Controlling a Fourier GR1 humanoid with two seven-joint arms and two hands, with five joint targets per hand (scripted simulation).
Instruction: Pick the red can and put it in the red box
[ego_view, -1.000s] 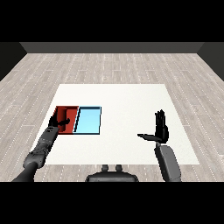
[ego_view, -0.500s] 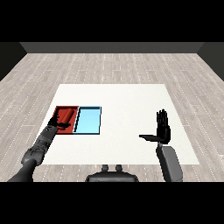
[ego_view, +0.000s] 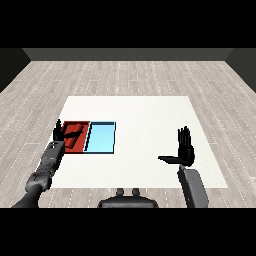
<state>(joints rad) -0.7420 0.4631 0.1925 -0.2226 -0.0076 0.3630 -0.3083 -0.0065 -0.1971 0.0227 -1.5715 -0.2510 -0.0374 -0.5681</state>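
Hands raised — left hand (ego_view: 58, 132) beside red tray (ego_view: 83, 125), fingers straight.

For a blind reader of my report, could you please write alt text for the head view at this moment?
The robot's left hand hangs at the left edge of the red tray, which holds the red can, with the light blue tray beside it on the white table. The right hand hangs open over the table's right side, holding nothing.

White table (ego_view: 145, 115), red tray (ego_view: 79, 146) w/ light blue tray (ego_view: 101, 139), black hands, grey forearms.
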